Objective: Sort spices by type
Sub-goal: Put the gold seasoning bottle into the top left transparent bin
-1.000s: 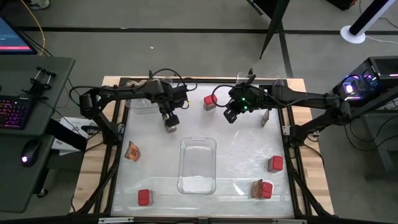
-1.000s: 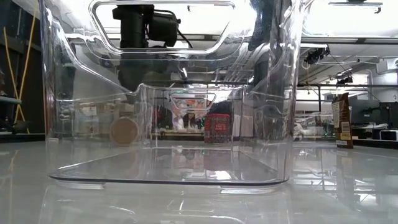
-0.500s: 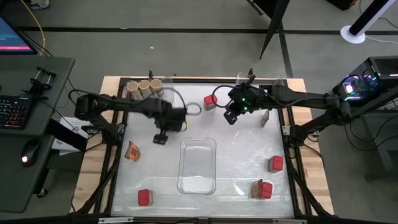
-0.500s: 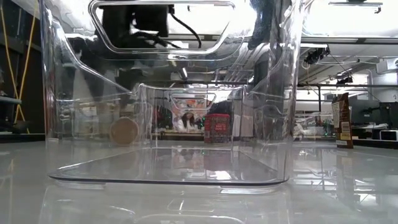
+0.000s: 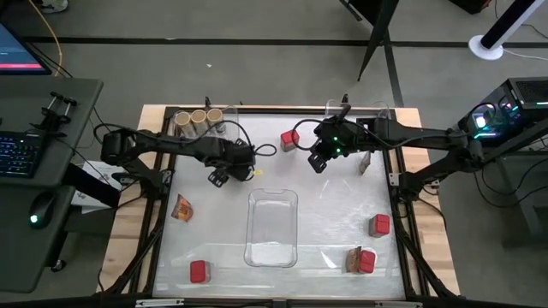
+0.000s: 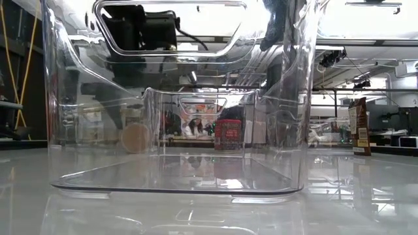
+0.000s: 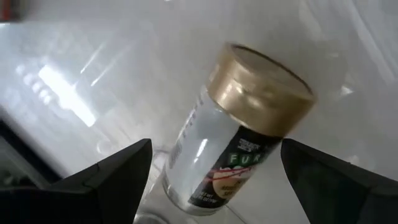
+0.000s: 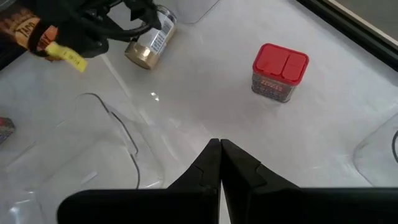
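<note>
A round jar (image 7: 217, 155) with a gold-tan lid (image 7: 261, 90) lies on its side on the table, left of centre toward the far side. The right wrist view also shows this jar (image 8: 148, 43). My left gripper (image 5: 218, 177) hangs open above it, pointing steeply down. One finger (image 7: 106, 180) stands on either side of the jar, apart from it. My right gripper (image 5: 318, 161) is shut and hovers over the far middle, beside a red boxy container (image 8: 280, 68). Three more jars (image 5: 198, 117) stand in a clear tray at the far left.
A big clear tray (image 5: 272, 227) stands at centre front. Red containers sit at the right (image 5: 380, 225), near left (image 5: 199, 271) and near right (image 5: 368, 261). Orange foil packets lie at the left (image 5: 181, 207) and near right (image 5: 354, 259). A brown packet (image 6: 358, 127) stands at the far right.
My left gripper has sunk toward the lying jar. It has rolled about its own axis and stayed open. The jars in the tray now show from above.
</note>
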